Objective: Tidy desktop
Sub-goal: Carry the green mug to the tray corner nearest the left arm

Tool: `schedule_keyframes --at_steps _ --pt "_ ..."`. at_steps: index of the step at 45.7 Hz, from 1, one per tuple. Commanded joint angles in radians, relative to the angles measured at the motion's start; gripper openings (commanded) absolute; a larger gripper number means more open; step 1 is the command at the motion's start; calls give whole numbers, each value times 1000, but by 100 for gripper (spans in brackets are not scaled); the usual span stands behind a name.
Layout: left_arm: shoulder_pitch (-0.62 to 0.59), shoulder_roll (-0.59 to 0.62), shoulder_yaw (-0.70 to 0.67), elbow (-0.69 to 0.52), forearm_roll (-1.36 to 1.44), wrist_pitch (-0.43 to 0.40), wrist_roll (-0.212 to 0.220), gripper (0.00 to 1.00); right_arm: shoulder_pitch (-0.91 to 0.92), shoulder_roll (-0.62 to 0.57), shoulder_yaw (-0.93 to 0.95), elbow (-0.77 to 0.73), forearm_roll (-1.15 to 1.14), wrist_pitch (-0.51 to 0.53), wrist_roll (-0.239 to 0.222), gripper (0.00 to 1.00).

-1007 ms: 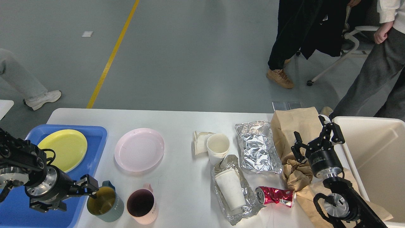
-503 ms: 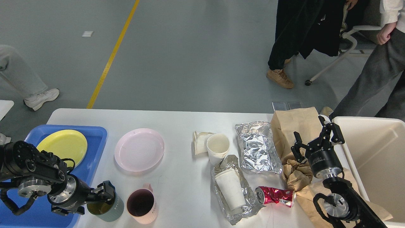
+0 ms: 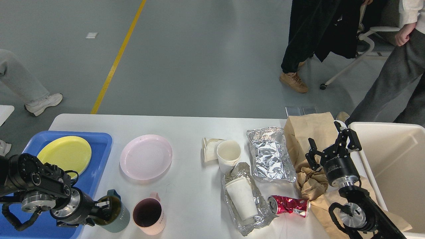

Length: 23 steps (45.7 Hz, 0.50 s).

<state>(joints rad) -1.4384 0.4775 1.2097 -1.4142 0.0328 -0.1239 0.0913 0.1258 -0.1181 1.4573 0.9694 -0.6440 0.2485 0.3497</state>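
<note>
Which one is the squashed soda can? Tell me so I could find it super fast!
Start at the big white desktop and go to its right half, where the rubbish lies. Near the front edge, between the foil-wrapped paper cup and the crumpled brown paper bag, the squashed soda can lies on its side. It is the only shiny red thing there.

Plates: two (image 3: 64, 154) (image 3: 146, 156). Mugs: two (image 3: 114, 211) (image 3: 149, 214). Paper cups: two (image 3: 228, 153) (image 3: 242, 197). Crushed can: one (image 3: 289, 204). Foil sheets: two (image 3: 270, 154) (image 3: 244, 217).

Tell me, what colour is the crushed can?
Shiny red crushed can, seen best in the head view.
</note>
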Motion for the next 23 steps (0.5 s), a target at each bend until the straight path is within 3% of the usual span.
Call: schedule_keyframes --at_steps 1,19,23 --pt "-1 1 -1 4 -1 7 50 0 0 0 0 0 0 0 0 100" --pt "-25 13 -1 -3 -2 -8 50 0 0 0 0 0 1 0 0 100" --pt "-115 38 20 -60 -2 -20 57 0 0 0 0 0 1 0 0 100"
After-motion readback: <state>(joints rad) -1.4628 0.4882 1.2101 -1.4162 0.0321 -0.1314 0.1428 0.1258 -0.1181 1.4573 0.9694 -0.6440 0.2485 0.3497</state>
